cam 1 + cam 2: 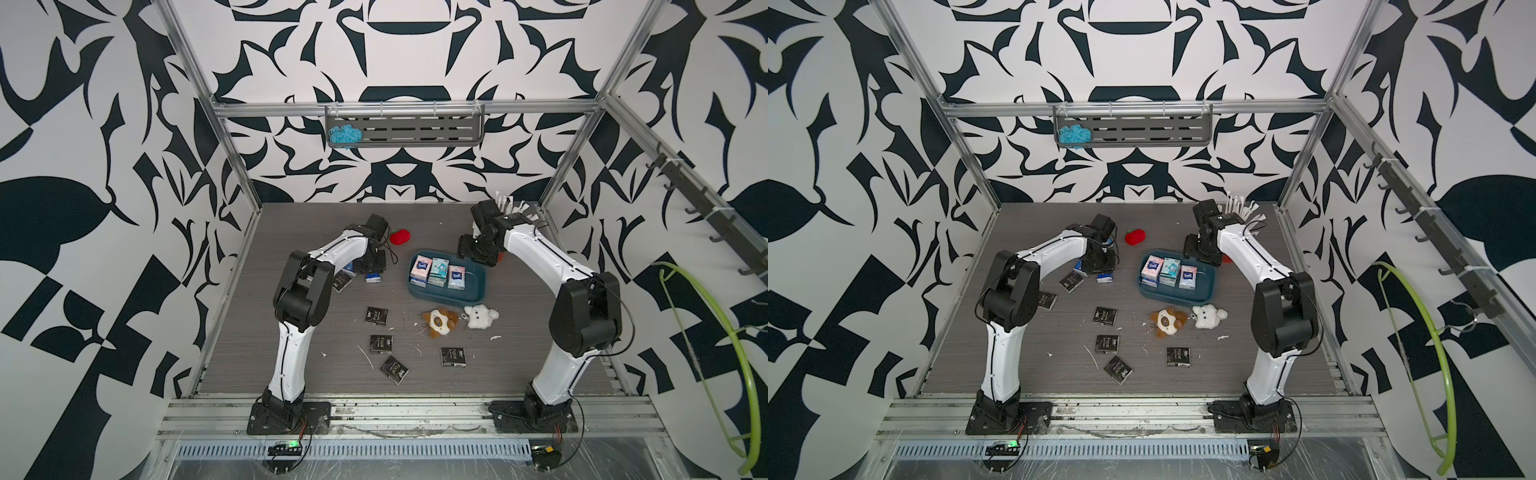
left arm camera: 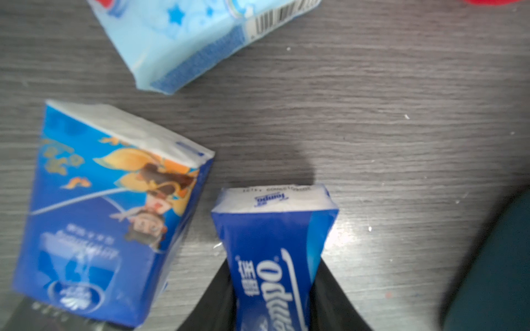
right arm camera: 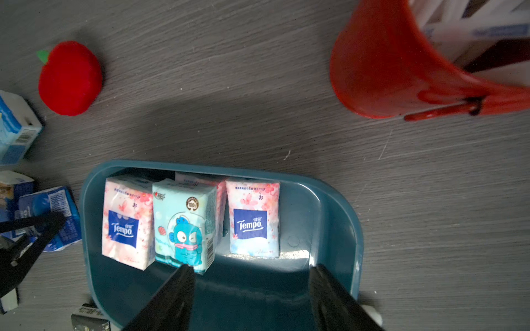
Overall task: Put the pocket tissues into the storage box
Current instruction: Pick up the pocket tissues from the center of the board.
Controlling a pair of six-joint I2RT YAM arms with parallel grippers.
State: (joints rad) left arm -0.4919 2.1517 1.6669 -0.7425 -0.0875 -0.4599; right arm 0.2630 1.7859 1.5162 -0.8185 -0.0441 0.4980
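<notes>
Pocket tissues are at issue, and one dark blue soft pack with white lettering [image 2: 272,229] is pinched at its waist between the black fingers of the left gripper [image 2: 273,260], whose jaws are closed onto it firmly enough that the wrap is drawn narrow there; whether it has been raised off the grey wood-grain table [image 1: 511,365] cannot be told. Just beside it a blue cartoon-printed pack [image 2: 109,217] is lying, with a light blue star-printed pack [image 2: 195,37] a little farther off, all in the far left part of the table. The right gripper [image 3: 251,269] is held with its jaws well apart and nothing between them, above the bare end of the shallow dark teal plastic storage box [image 3: 338,206], which is set near the middle of the table, toward the far edge. Three pink-flowered packs [image 3: 126,223] and a pale teal pack [image 3: 186,226] are lying flat in it. Black packs with white lettering [image 1: 381,344] are scattered toward the near edge, near two small plush toys [image 1: 439,322]. A slip or twist of the held pack is judged possible under a quick swing, since only its squeezed middle is gripped; the neighbouring pack could be dragged at lift-off, and the arms could be brought together over the box unless the right gripper is cleared.
</notes>
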